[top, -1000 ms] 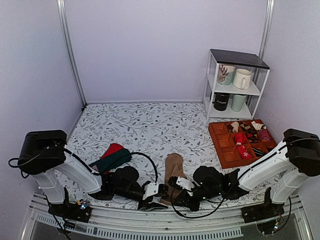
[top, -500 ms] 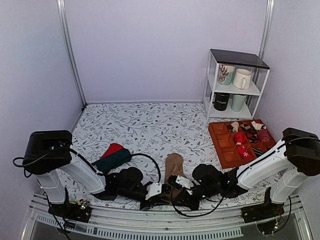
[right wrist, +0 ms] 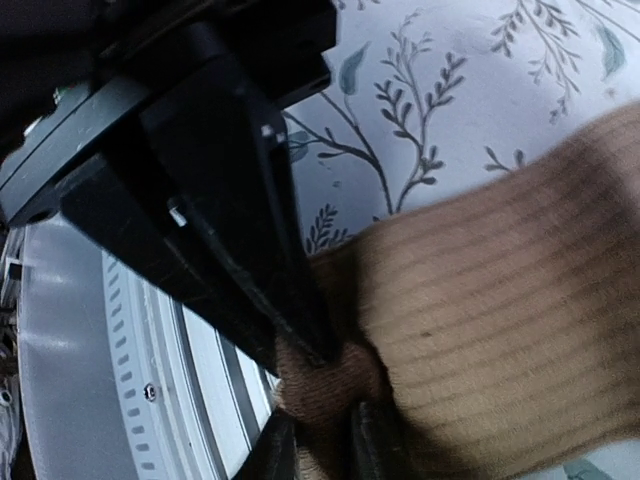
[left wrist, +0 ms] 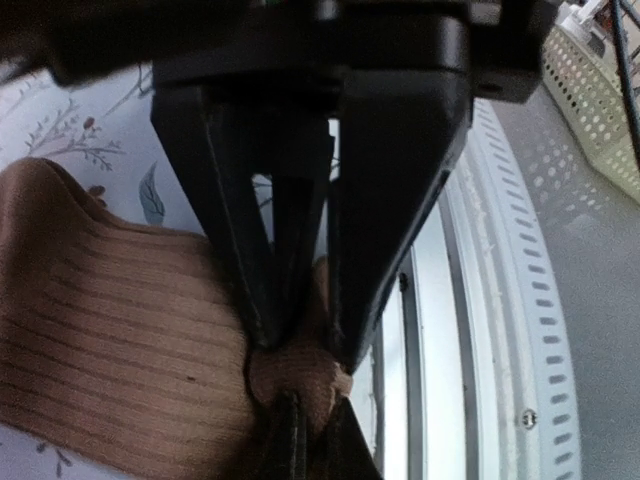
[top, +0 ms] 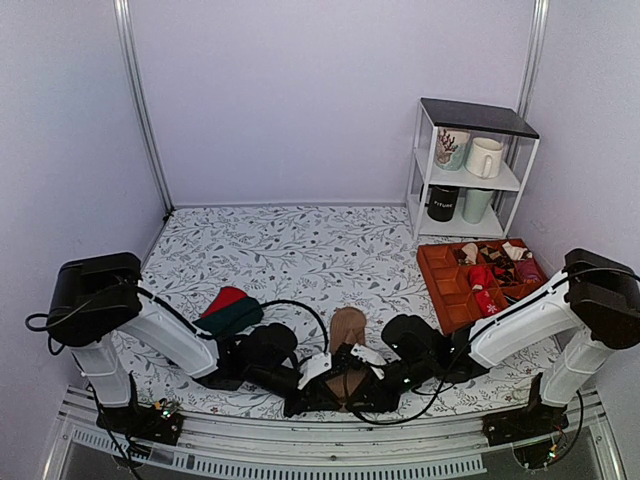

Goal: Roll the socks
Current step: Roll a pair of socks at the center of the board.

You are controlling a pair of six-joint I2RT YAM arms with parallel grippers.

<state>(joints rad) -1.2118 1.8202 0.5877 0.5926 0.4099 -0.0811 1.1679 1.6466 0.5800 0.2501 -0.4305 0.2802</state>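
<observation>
The tan-brown socks (top: pixel 347 325) lie as one strip near the table's front edge, rounded toe pointing away from me. Both grippers hide the near end. My left gripper (top: pixel 337 387) comes in from the left and is shut on a bunched fold of the socks (left wrist: pixel 120 350). Its tips (left wrist: pixel 300 348) pinch that fold right beside the table's edge. My right gripper (top: pixel 354 386) meets it from the right. Its tips (right wrist: pixel 316 355) press on the same bunch of the ribbed socks (right wrist: pixel 500 330). Each wrist view shows the other gripper's fingers at the top.
A red and dark green pair of socks (top: pixel 228 312) lies behind my left arm. An orange compartment tray (top: pixel 447 300) with small rolled socks sits at the right. A white shelf (top: pixel 470 180) with mugs stands behind it. The metal front rail (top: pixel 320 455) runs just below the grippers.
My left arm stayed at the socks' near end and its jaws closed on the fold. The right gripper stayed there; the near end is now bunched between both.
</observation>
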